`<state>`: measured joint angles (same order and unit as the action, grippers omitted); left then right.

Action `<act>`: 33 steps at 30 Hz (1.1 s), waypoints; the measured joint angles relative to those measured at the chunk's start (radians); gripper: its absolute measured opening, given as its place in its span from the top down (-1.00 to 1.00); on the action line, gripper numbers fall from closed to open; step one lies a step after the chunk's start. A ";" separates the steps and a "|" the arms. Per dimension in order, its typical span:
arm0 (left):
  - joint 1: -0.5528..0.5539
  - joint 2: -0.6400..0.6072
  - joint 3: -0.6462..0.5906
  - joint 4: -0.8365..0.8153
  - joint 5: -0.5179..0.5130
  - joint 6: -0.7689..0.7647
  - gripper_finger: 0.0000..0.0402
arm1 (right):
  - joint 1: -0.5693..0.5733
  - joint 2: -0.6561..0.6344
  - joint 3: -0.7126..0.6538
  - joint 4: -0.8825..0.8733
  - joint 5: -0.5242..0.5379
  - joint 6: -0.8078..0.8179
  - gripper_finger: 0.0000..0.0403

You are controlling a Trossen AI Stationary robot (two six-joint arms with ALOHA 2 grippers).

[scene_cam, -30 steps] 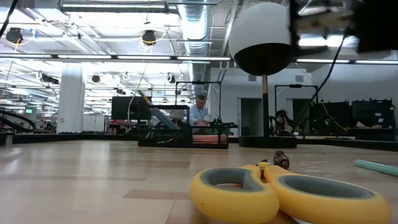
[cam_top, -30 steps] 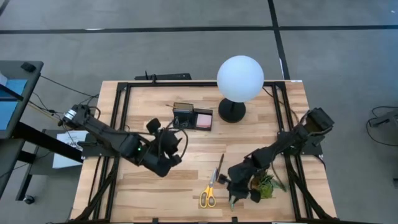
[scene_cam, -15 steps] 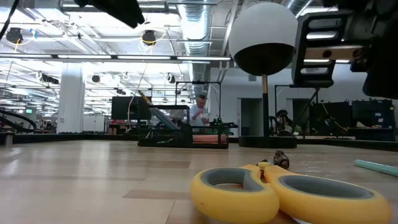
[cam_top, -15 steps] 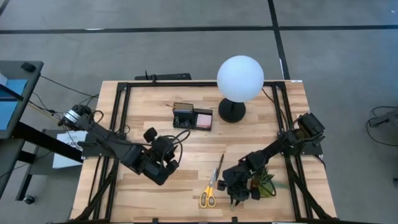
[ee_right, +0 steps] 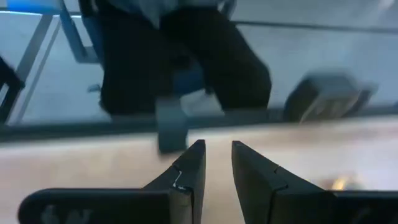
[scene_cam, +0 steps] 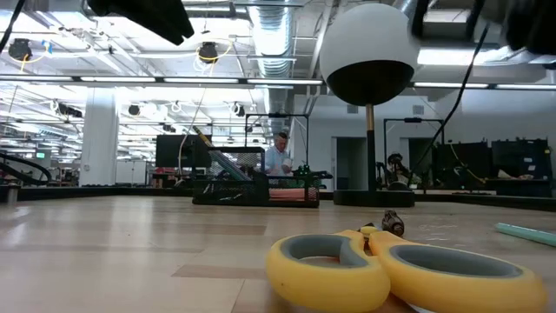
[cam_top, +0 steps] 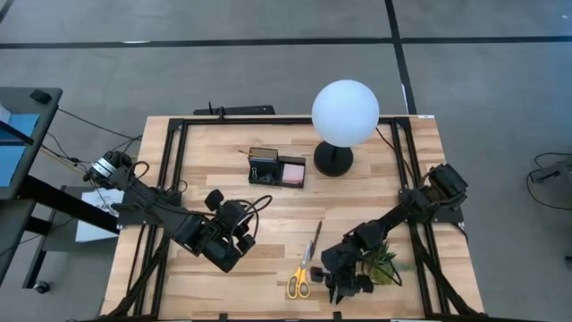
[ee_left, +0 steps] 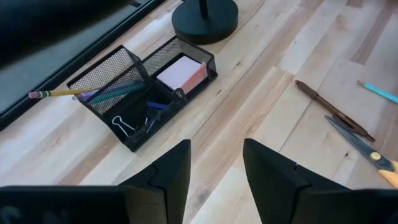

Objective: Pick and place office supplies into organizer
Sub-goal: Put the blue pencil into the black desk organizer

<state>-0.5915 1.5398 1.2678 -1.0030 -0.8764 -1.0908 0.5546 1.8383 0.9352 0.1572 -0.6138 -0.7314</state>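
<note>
Left tool (ee_left: 214, 162) part open, empty, right tool (ee_right: 217, 165) narrow gap, empty

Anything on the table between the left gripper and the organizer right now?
No. The left wrist view shows only bare wood between the left gripper, open and empty, and the organizer.

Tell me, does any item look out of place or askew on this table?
Yes. In the black mesh organizer, a yellow pencil lies slanted and sticks out over the rim instead of standing upright. Yellow-handled scissors remain loose on the wooden table.
</note>
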 joint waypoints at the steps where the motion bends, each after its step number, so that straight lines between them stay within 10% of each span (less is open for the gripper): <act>1: 0.000 0.000 0.000 0.000 0.000 0.000 0.28 | 0.007 0.000 0.020 -0.016 0.010 0.003 0.65; 33: -0.005 0.000 0.000 -0.001 0.025 0.031 0.28 | -0.094 0.223 0.206 -0.278 -0.269 -0.149 0.67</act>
<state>-0.5961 1.5398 1.2678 -1.0042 -0.8513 -1.0594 0.4608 2.0612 1.1413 -0.1206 -0.8829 -0.8805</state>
